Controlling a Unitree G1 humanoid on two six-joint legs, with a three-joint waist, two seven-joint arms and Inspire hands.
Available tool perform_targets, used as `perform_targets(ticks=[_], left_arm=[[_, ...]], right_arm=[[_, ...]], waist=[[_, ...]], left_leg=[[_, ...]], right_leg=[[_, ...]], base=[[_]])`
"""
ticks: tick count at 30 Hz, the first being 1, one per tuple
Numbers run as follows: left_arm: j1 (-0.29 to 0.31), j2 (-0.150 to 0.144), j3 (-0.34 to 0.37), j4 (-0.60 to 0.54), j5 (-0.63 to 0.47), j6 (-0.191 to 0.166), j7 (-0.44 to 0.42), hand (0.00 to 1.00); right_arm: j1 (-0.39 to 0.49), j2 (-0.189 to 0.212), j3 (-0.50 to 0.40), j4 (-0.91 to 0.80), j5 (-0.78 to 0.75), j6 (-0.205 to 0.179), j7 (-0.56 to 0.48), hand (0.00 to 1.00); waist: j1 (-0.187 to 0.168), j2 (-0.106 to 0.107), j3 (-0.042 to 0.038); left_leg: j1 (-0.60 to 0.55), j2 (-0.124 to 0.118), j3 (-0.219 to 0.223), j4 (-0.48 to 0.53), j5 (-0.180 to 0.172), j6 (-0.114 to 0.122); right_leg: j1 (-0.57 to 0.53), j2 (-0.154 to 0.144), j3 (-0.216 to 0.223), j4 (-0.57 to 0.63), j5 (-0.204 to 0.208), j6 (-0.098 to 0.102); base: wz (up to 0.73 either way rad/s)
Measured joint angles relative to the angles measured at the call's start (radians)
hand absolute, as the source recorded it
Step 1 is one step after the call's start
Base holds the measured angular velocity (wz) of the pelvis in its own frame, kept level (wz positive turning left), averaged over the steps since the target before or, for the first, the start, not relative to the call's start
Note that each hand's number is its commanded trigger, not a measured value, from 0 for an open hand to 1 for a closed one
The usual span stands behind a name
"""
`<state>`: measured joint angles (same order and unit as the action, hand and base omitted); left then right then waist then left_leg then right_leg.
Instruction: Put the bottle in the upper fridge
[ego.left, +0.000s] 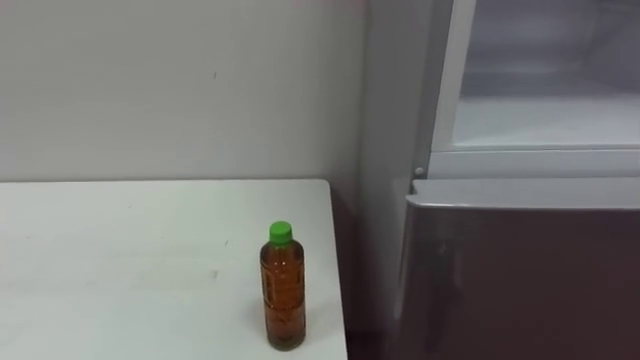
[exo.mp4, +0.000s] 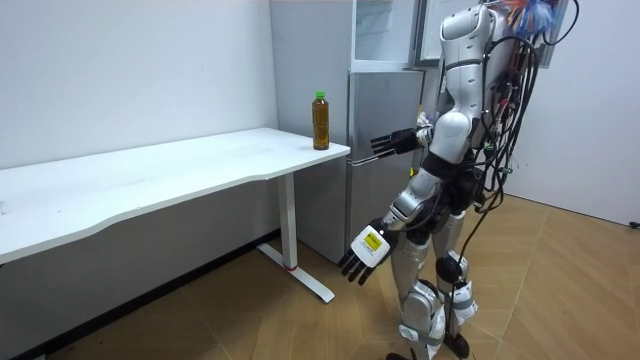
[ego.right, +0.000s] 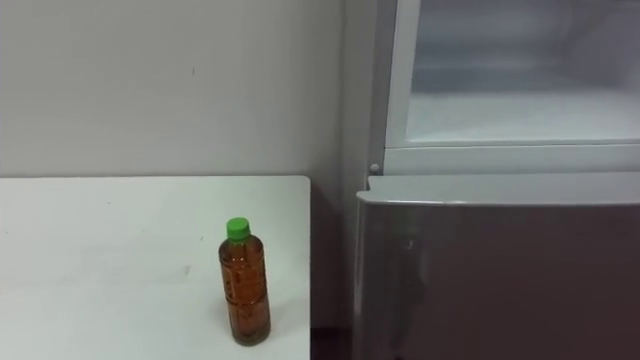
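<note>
The bottle (ego.left: 283, 287) is set upright at 6 o'clock by the right edge of the bench (ego.left: 120, 260), the open upper fridge (ego.left: 545, 115) at 1 o'clock, left hand (exo.mp4: 365, 248) and right hand (exo.mp4: 388, 144) held spread.

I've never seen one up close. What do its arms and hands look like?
The arms are smooth silver-grey shells with black joints. The left hand and right hand are dark, with slim black fingers shaped like a person's. The left hand has a small white tag on its back. Dark cables hang behind its shoulders.
</note>
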<state>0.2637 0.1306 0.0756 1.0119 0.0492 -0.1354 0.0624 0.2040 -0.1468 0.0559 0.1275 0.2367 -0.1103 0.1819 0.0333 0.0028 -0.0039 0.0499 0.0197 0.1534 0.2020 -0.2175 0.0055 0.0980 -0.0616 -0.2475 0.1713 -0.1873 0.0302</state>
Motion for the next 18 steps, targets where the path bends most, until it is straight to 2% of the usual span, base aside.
perform_targets(ticks=[6,8,10,18], left_arm=[[0.002,0.001,0.0,0.03,0.005,0.007,0.013,0.0],[0.005,0.001,0.0,0.031,0.018,0.024,0.017,0.0],[0.008,0.001,-0.001,0.029,0.023,0.027,0.017,0.0],[0.026,0.002,-0.001,-0.019,0.065,0.04,0.012,0.0]], right_arm=[[-0.006,0.0,0.001,-0.067,0.013,-0.001,0.001,0.0],[-0.007,0.0,0.0,-0.085,0.035,0.0,-0.011,0.0],[-0.007,-0.002,0.001,-0.103,0.048,0.003,-0.016,0.0],[-0.007,-0.01,-0.001,-0.157,0.079,0.022,-0.027,0.0]], waist=[[0.005,0.004,0.0016],[0.005,0.004,0.0016],[0.006,0.002,0.0009],[0.005,-0.002,0.0017]], left_leg=[[-0.004,0.0,-0.004,0.002,0.0,0.0],[-0.007,0.0,-0.007,0.004,0.0,0.0],[-0.008,0.0,-0.008,0.005,0.0,0.0],[-0.022,0.0,-0.01,0.021,0.001,0.001]], right_leg=[[0.003,0.0,-0.006,0.001,0.001,-0.001],[0.002,-0.001,-0.009,0.002,0.001,-0.001],[0.002,-0.001,-0.011,0.003,0.001,-0.001],[-0.01,-0.004,-0.013,0.009,0.001,-0.002]], base=[[0.01],[0.03],[0.02],[0.0]])
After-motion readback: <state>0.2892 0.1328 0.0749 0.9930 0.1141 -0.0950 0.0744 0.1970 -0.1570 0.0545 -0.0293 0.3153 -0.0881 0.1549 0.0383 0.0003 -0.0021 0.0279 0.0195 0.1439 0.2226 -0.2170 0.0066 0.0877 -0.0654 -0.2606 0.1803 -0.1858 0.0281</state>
